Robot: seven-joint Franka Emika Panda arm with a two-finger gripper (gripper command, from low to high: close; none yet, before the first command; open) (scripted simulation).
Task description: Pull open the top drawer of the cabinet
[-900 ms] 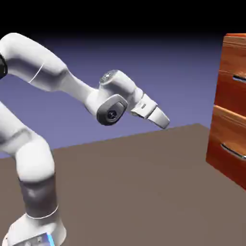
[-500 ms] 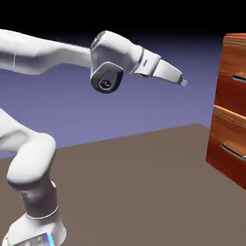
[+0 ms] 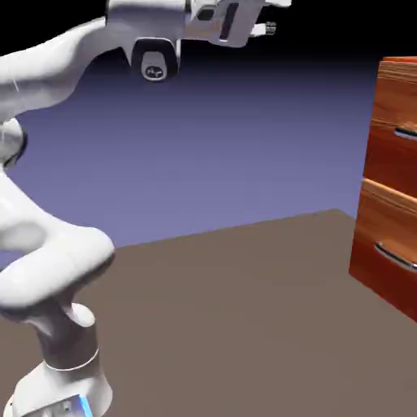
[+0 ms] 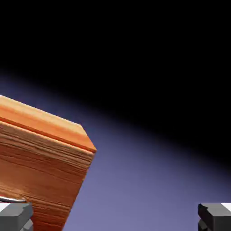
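Observation:
The cabinet (image 3: 394, 89) of reddish-brown wood stands at the exterior view's right edge. Its top drawer (image 3: 392, 159) sits flush, with a silver bar handle (image 3: 405, 133) about midway down its front. My gripper (image 3: 265, 28) is high up at the picture's top, well left of the cabinet and above its top, pointing toward it. In the hand view the cabinet (image 4: 45, 153) shows its top corner at lower left, with a sliver of silver handle (image 4: 10, 200). The gripper (image 4: 115, 219) is open, its fingertips (image 4: 16, 217) far apart and nothing between them.
A lower drawer (image 3: 383, 236) with its own bar handle (image 3: 397, 258) sits below the top one. The brown table (image 3: 244, 326) stretches between the robot base (image 3: 61, 391) and the cabinet.
The arm has swung upward: the hand rose from mid-height to the top of the exterior view and levelled out toward the cabinet. The drawers have not moved.

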